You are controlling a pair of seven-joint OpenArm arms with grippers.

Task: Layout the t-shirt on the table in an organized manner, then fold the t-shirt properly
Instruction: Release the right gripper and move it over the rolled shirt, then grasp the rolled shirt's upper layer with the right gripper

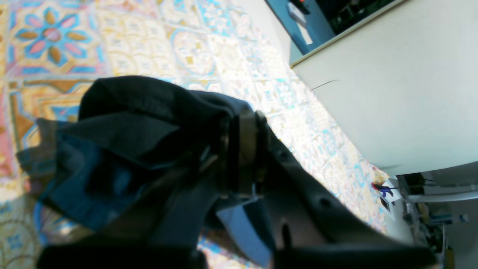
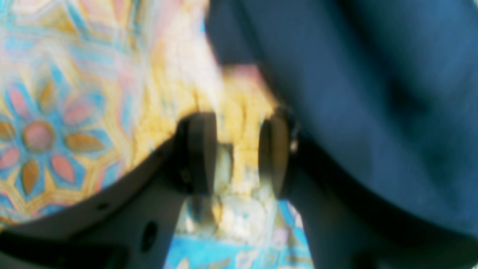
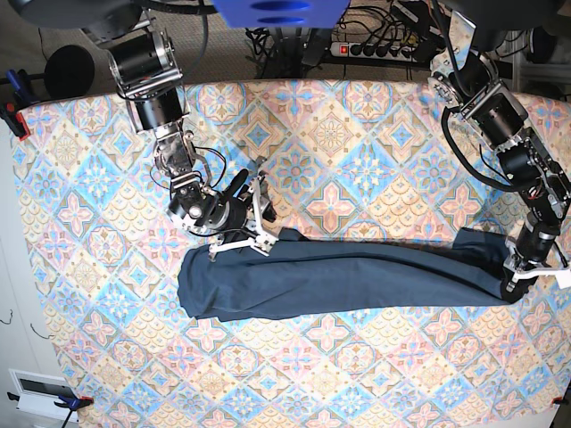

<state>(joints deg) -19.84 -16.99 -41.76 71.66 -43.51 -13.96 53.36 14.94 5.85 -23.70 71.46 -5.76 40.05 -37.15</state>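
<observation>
**T-shirt stretched into a long band, layout not finished, folding not begun**

The left hand (image 1: 239, 153) is clenched on a bunch of the t-shirt (image 3: 343, 281), dark navy cloth gathered around its closed pads in the left wrist view; in the base view this hand sits at the garment's end on that view's right, near the edge of the worktop (image 3: 357, 116). The right hand (image 2: 237, 153) stands released, its two pads apart with only the patterned cloth showing between them; the shirt's edge lies just beside one pad, touching or nearly so, though blur keeps me from saying which; nothing is held there. In the base view it hovers at the upper corner of the garment on that view's left.

Outward from the hands, the t-shirt lies on the worktop as a long, narrow strip running side to side, somewhat doubled over on itself; sleeves and collar cannot be made out; a few creases run along it.

As a judgement: the shirt is pulled out lengthwise but not yet opened to its full shape, so the layout is only partly done; spreading it flat, squaring it and every fold remain.

Count: one t-shirt; one worktop with tiled pastel cover; two hands, one gripping, one free; a power strip (image 3: 379, 49) with cables at the lower left of the base view.
</observation>
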